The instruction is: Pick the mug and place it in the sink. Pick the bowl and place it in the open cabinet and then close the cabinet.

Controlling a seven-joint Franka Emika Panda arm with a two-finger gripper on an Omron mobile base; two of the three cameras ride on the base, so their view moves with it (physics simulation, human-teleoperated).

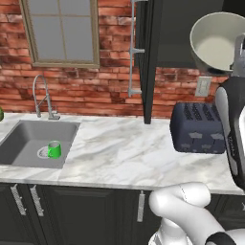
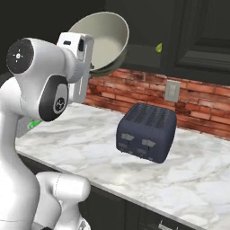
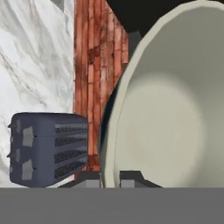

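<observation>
Left base view: you see the mug (image 1: 54,150) upright in the sink (image 1: 28,139), by the drain. The bowl (image 1: 215,40) is up high at right, tilted, in front of the open cabinet (image 1: 186,33), w/ the cabinet door (image 1: 148,57) swung out edge-on. Toaster (image 1: 197,128) sits on the counter (image 1: 119,153) below.

Right base view: bowl is raised beside the arm's wrist, cream inside facing you, above the toaster.

Hand view: gripper (image 3: 110,177) is pinched on the bowl's rim, fingers nearly together, one each side; contact is prob. at the rim edge, partly cut off.
</observation>
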